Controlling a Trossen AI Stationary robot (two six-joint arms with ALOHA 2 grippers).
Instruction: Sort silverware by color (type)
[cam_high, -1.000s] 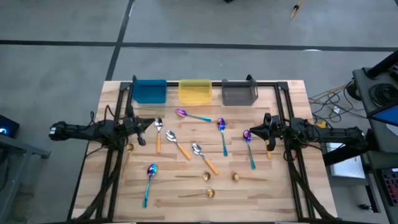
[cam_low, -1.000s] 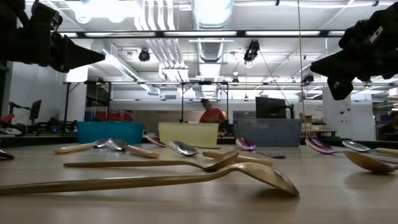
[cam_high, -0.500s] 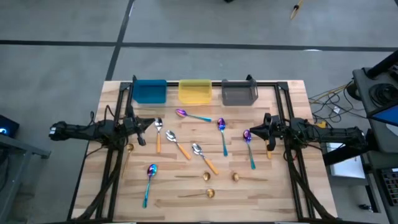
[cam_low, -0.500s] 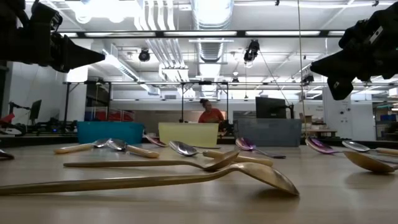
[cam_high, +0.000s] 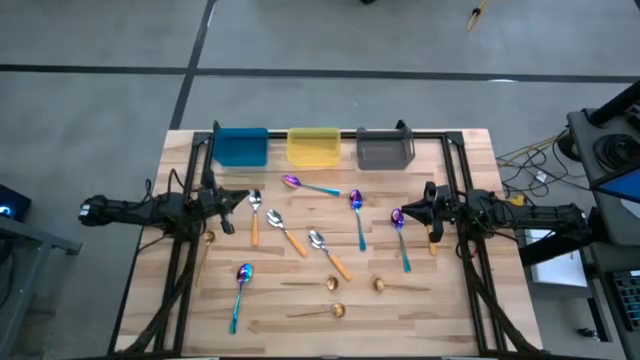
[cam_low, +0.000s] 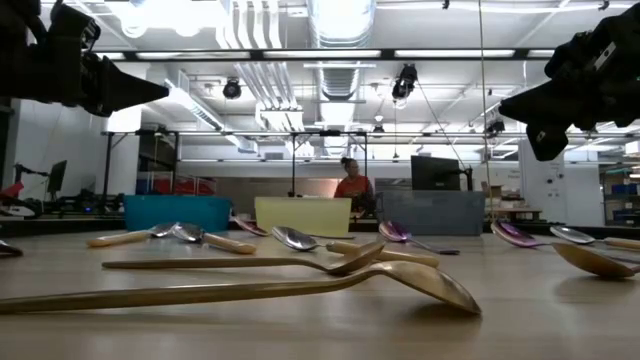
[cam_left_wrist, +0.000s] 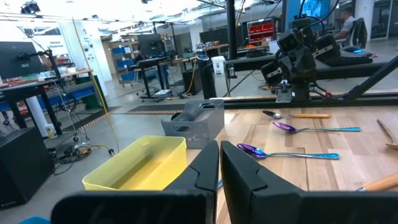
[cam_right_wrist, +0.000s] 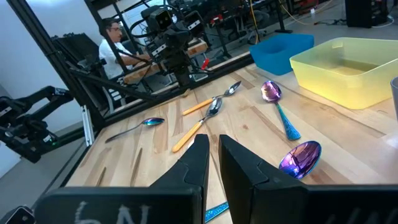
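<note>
High view shows twelve spoons (cam_high: 317, 240) scattered mid-table, four purple-teal, four orange-handled, four gold, none sorted into the blue bin (cam_high: 240, 147), yellow bin (cam_high: 313, 148) or gray bin (cam_high: 385, 149), while the left gripper (cam_high: 232, 203) and right gripper (cam_high: 414, 211) hover clenched and empty, so overlapping handles risk a double pick.

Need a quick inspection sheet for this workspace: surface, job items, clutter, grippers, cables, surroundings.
Surface: wooden table, black frame rails along both sides.
Job's things: spoons loose mid-table, none binned; teal-handled spoon, orange-handled spoon, gold spoon.
Bins: blue bin, yellow bin, gray bin along the far edge, no spoons seen inside.
Clutter: nothing seen.
Grippers: left gripper shut, empty; right gripper shut, empty; both held above the table.
Cables: bundle on floor, right.
Surroundings: person behind table.
</note>
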